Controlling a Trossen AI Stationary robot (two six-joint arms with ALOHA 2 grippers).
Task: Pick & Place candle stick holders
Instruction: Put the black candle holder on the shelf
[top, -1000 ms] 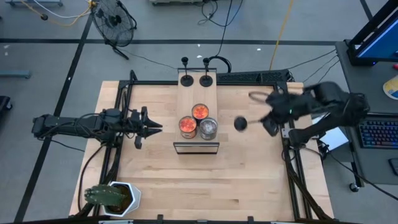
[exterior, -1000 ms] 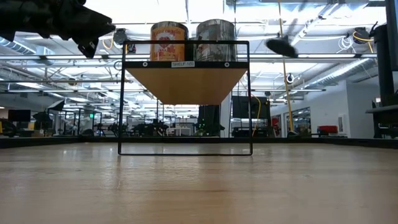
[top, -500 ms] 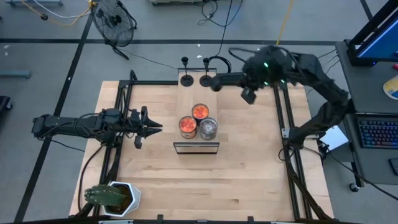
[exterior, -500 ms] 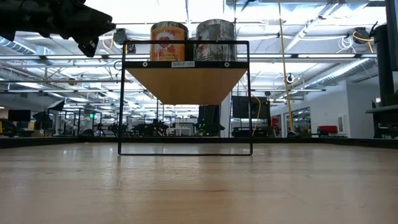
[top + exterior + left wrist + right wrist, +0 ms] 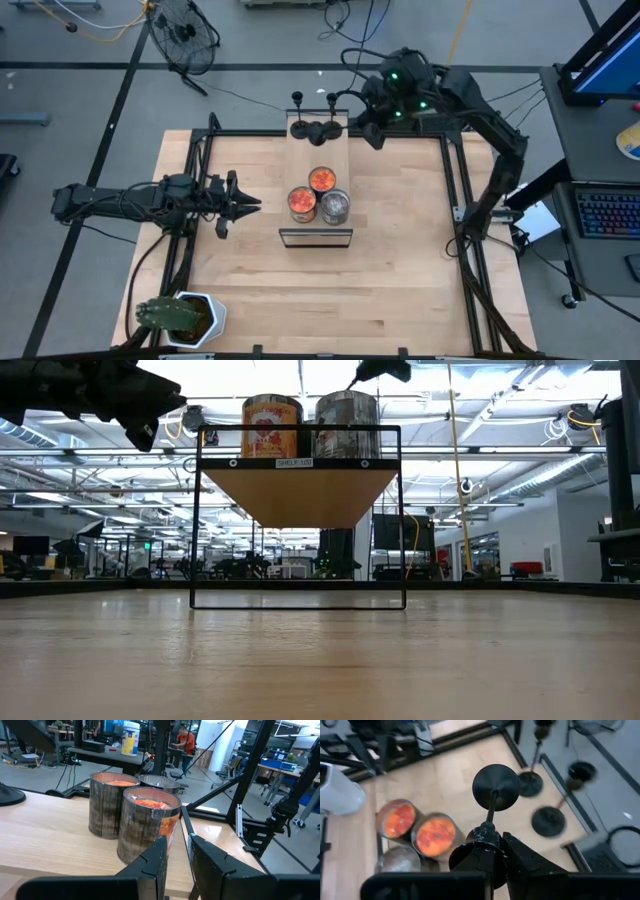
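High view lays out a wooden table (image 5: 380,260) framed in black rail, with a raised shelf (image 5: 317,150) at its middle so that goods sit off the tabletop. On the shelf's near half stand three round jars (image 5: 320,197), bunched together, which leaves the far half free as the spot for the task's things. Two candle stick holders (image 5: 297,127) already stand there side by side, upright on their disc bases.

Over that far end hangs the right gripper (image 5: 496,827), reaching in from the table's far right corner. Its fingers are clamped tight on the stem of the third holder (image 5: 495,787), so the disc base juts out ahead of the fingers and can meet the shelf first. In the right wrist view that base hovers above the shelf, near the two standing holders but apart from them; my guess is it belongs just beside them.

Well off at the table's left side, the left gripper (image 5: 240,205) waits, jaws narrowly parted and holding nothing, pointed at the jars.
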